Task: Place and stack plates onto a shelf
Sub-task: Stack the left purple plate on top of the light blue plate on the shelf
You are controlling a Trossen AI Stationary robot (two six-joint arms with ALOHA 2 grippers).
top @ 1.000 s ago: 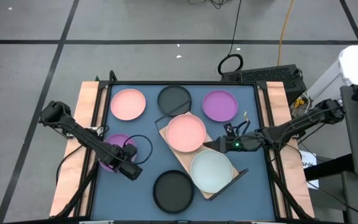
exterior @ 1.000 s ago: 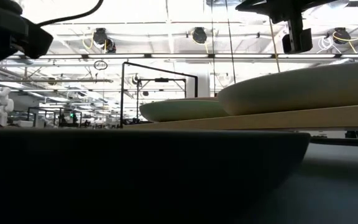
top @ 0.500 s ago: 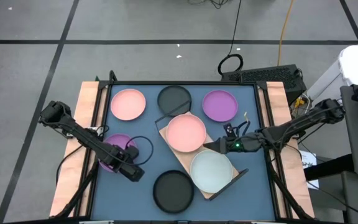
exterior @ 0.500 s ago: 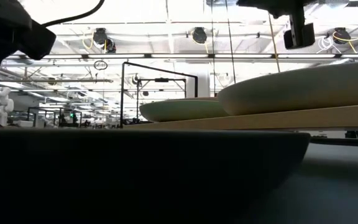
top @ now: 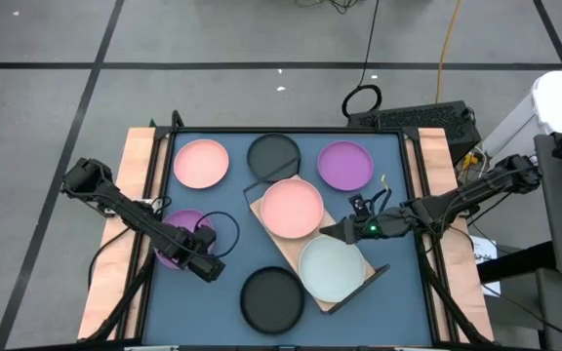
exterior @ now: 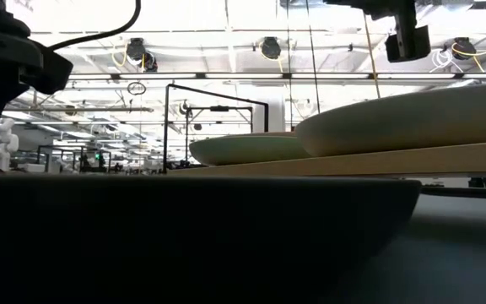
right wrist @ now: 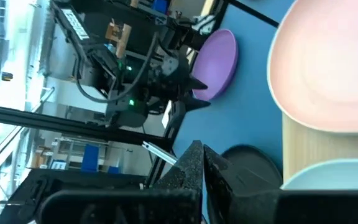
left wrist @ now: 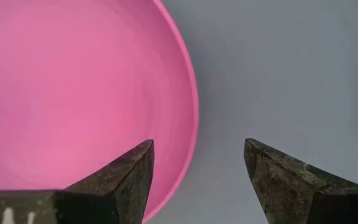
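Two plates sit on the shelf (top: 357, 285) already. Left gripper (top: 206, 261) hangs spread and empty over the purple plate's (top: 179, 231) rim; one finger could clip that rim and shove it. Right gripper (top: 342, 229), pinched shut, waits beside the shelf's pink plate (top: 292, 207).

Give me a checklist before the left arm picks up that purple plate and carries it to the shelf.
1. Left hand open: ok.
2. Purple plate rim between its fingers: ok.
3. Plate gripped: not ok, not yet closed on it.
4. Shelf has plates to stack on: ok, pink plate and pale plate.
5. Right hand clear of shelf: not ok, shut, over its edge beside both plates.
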